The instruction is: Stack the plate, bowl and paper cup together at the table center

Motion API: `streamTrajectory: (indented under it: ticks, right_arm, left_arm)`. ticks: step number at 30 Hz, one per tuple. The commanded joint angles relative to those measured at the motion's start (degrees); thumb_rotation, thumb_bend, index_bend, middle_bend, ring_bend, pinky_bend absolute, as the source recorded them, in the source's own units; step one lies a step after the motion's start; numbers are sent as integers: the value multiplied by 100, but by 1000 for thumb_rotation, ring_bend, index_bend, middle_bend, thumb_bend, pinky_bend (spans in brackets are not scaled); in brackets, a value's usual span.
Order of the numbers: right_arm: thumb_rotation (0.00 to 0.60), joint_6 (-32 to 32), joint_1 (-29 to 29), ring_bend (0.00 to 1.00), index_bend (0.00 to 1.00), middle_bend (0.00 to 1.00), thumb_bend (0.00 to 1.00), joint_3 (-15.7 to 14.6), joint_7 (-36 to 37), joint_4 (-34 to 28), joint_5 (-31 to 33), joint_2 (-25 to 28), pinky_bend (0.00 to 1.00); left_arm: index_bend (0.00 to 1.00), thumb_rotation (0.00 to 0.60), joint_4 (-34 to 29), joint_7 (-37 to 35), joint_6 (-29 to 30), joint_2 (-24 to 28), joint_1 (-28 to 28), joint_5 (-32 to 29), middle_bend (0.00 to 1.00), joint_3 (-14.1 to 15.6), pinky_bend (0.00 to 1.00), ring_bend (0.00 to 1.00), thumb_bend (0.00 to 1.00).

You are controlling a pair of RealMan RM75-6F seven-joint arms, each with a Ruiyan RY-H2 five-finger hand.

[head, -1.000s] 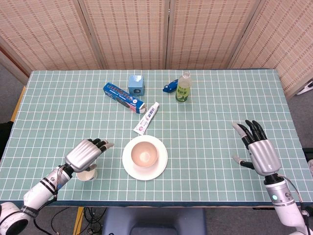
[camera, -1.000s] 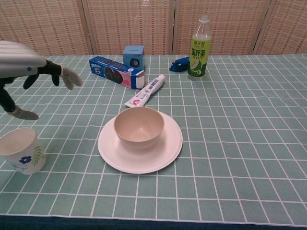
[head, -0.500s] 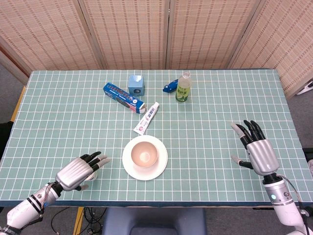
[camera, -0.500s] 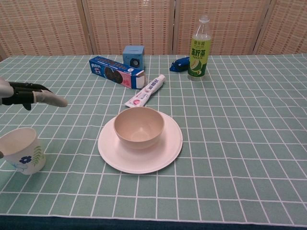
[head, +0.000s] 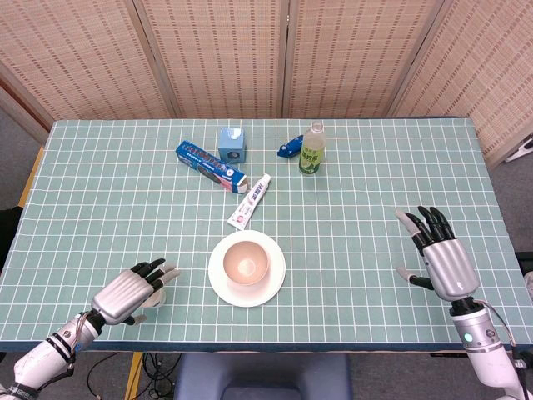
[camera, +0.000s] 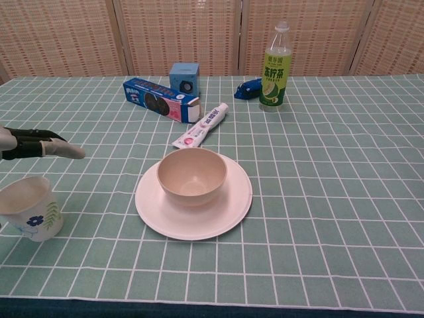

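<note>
White paper cup with a blue flower (camera: pixel 30 212) stands at the bench's (camera: pixel 331 199) near-left edge, left hand (head: pixel 127 294) spread above it, empty. Best to wrap its wall gently, avoiding crushing. Beige bowl (camera: pixel 191 175) already sits in the white plate (camera: pixel 235 202) at centre. Right hand (head: pixel 440 254) hovers spread, empty.

Your silver-shelled left hand (head: pixel 125 294) shows black fingers with pale tips and a black-and-white banded wrist. Your matching silver right hand (head: pixel 439 254) carries a small green light on its grey wrist.
</note>
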Motion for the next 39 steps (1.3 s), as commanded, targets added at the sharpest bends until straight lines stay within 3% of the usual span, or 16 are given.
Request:
streamTrajectory:
  ticks: [1, 8, 15, 23, 33, 39]
  right_arm:
    - [600, 15, -11, 0, 77, 156, 136, 0, 6, -4, 2, 6, 1]
    - [600, 30, -40, 0, 77, 156, 137, -15, -7, -21, 6, 23, 1]
    - [600, 36, -55, 0, 77, 156, 136, -11, -24, -48, 20, 42, 1]
    - [600, 20, -59, 0, 77, 156, 137, -9, -36, -62, 34, 49, 1]
    - [600, 34, -66, 0, 78, 156, 137, 10, -56, -92, 40, 72, 1]
    - [600, 31, -59, 0, 77, 157, 136, 23, -59, -103, 40, 85, 1]
  left_arm:
    - [18, 600, 113, -32, -129, -95, -15, -110, 0, -34, 191, 0, 159]
    - [91, 600, 484, -288, -355, -413, -64, -346, 0, -151, 206, 2, 159]
    - [256, 600, 833, -596, -346, -665, -54, -353, 12, -211, 429, 120, 159]
    - [380, 600, 1049, -793, -250, -835, -31, -286, 146, -249, 614, 249, 193]
    - [407, 600, 930, -769, -290, -700, -92, -316, 224, -310, 662, 289, 232]
    - [403, 600, 516, -970, -345, -332, -343, -365, 226, -602, 663, 290, 232]
